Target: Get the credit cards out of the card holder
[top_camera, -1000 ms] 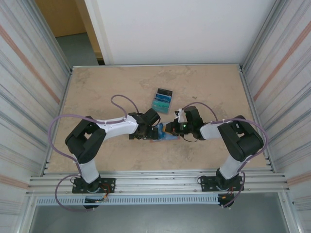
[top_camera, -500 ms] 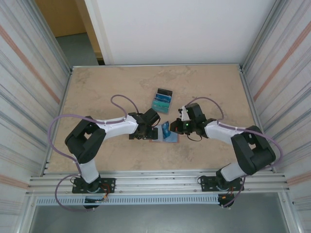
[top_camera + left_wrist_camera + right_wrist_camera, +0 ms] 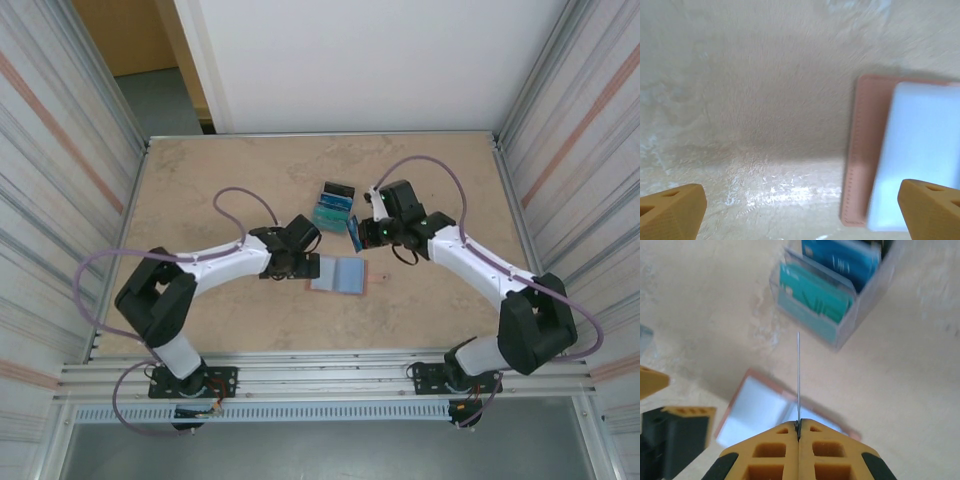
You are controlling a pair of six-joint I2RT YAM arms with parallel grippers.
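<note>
- The card holder (image 3: 338, 275) is found lying open and flat on the table (image 3: 220, 190), blue-grey inside upward, nearest the arm bases.
- The left gripper (image 3: 801, 210) is seen just beside the holder's left edge, its fingers spread wide and nothing held.
- Further back, the right gripper (image 3: 798, 426) is pressed together on one thin card (image 3: 798, 370) (seen edge-on from the wrist). The card is held upright above the table, between holder and box.
- Farthest, a clear box (image 3: 860, 315) is noted, with teal and blue credit cards (image 3: 815, 292) stood in its slots.
- The step in hand is judged to be carrying a drawn card to the box. Next, the card must be lined up with a free slot and lowered before release. Whether more cards are left in the holder cannot be told.
</note>
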